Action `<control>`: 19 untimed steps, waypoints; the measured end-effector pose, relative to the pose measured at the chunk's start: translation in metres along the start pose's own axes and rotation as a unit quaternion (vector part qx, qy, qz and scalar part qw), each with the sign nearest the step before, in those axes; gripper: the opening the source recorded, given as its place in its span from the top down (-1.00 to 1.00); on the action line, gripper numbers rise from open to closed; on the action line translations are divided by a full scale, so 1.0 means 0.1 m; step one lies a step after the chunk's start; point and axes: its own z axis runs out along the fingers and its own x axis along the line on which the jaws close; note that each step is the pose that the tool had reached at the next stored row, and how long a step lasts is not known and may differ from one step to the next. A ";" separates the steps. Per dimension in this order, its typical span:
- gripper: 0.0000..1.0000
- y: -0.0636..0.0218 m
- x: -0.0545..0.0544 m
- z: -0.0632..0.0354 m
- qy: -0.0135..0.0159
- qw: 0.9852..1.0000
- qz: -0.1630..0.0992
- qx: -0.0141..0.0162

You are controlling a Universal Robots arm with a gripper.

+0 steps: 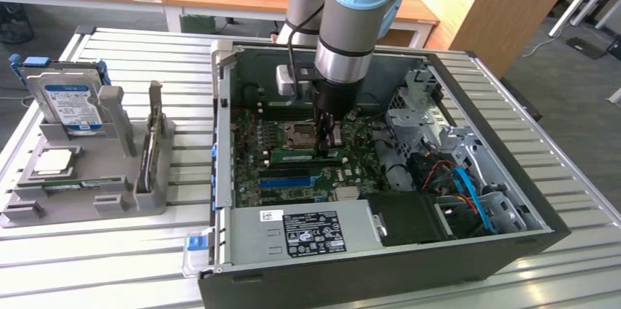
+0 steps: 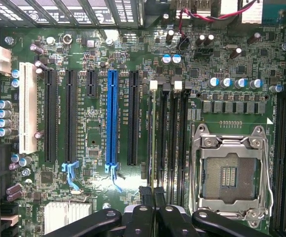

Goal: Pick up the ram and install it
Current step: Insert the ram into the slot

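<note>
The claw (image 1: pixel 325 143) is recorded inside the open computer case (image 1: pixel 388 273), lowered over the motherboard (image 2: pixel 98 182). Its fingers are drawn almost together, and the ram (image 1: pixel 296 155) is pinched between them, held on edge. The ram is lined up with a memory slot beside the CPU socket (image 2: pixel 229 175) — whether it is seated cannot be told. The case is set on a slatted surface (image 1: pixel 107 258).
</note>
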 end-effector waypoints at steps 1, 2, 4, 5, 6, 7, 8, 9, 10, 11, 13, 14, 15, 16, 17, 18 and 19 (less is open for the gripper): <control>0.76 0.000 0.00 0.002 0.000 1.000 0.000 0.000; 0.76 0.000 0.00 0.004 0.000 1.000 0.000 0.000; 0.76 0.000 0.00 0.008 0.000 1.000 0.000 0.000; 0.76 0.000 0.00 0.010 0.000 1.000 0.000 0.000; 0.76 0.000 0.00 0.011 0.000 1.000 0.000 0.000; 0.76 0.000 0.00 0.013 0.000 1.000 0.000 0.000; 0.76 0.000 0.00 0.016 0.000 1.000 0.000 0.000; 0.76 0.000 0.00 0.019 0.000 1.000 0.000 0.000; 0.76 0.000 0.00 0.023 0.000 1.000 0.000 0.000; 0.76 0.000 0.00 0.027 0.000 1.000 0.000 0.000; 0.76 0.001 0.00 0.034 0.000 1.000 0.000 0.000; 0.76 0.001 0.00 0.035 0.000 1.000 0.000 0.000; 0.76 0.001 0.00 0.035 0.000 1.000 0.000 0.000; 0.76 0.001 0.00 0.035 0.000 1.000 0.000 0.000; 0.76 0.001 0.00 0.035 0.000 1.000 0.000 0.000; 0.76 0.001 0.00 0.035 0.000 1.000 0.000 0.000; 0.76 0.001 0.00 0.035 0.000 1.000 0.000 0.000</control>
